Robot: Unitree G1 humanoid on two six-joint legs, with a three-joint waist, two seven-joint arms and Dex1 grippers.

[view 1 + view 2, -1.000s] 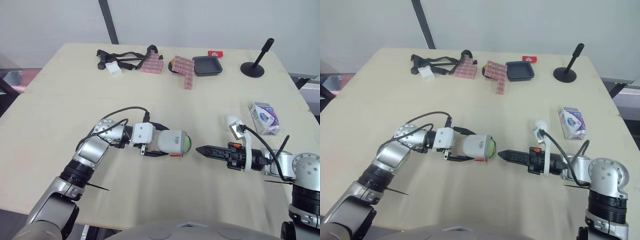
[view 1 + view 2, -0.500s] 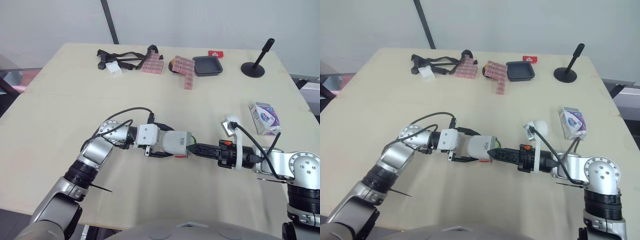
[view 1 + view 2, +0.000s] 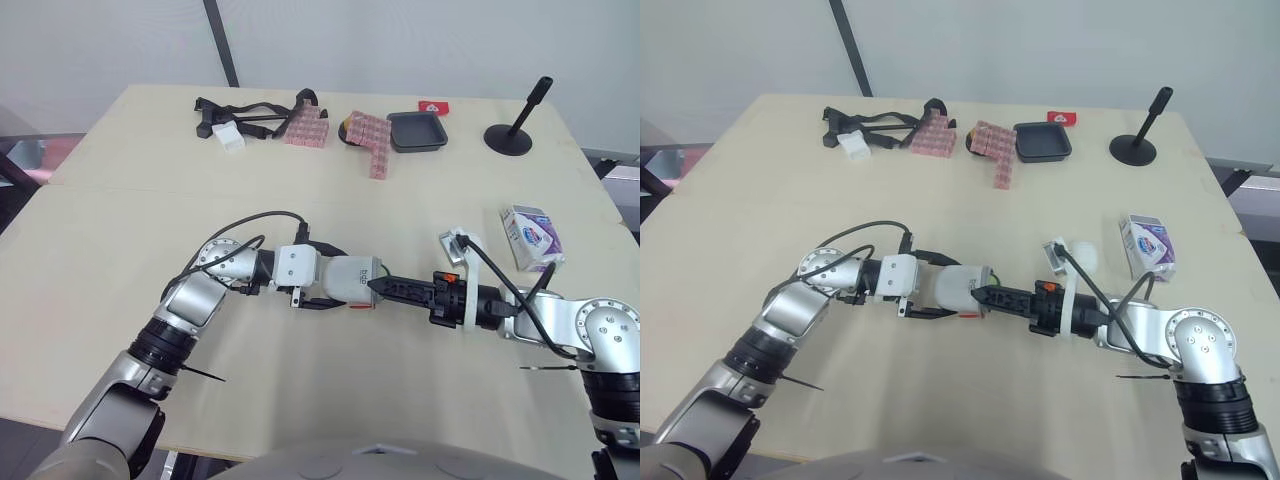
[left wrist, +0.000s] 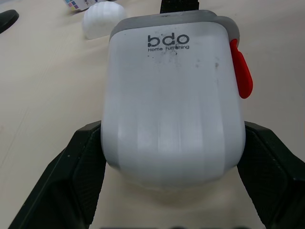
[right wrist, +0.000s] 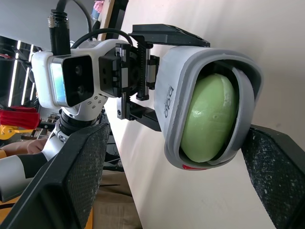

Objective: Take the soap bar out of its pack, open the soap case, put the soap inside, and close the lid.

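The white soap case (image 3: 352, 279), with a grey rim and a red latch (image 4: 240, 74), lies on its side just above the table. My left gripper (image 3: 333, 284) is shut on its sides. The green soap (image 5: 209, 119) shows inside the case's grey-rimmed end. My right gripper (image 3: 384, 288) points at that end, tips at the rim, its fingers (image 5: 276, 181) spread open on either side of the opening. The purple and white soap pack (image 3: 530, 236) lies on the table to the right, behind my right arm.
At the back of the table are a black tray (image 3: 414, 131), pink block pieces (image 3: 371, 143), black straps (image 3: 240, 118) and a black stand (image 3: 512, 132). The table's front edge runs just below both arms.
My right gripper has moved left across the gap and now reaches the case's open end. The left gripper keeps hold of the case, shifted slightly right.
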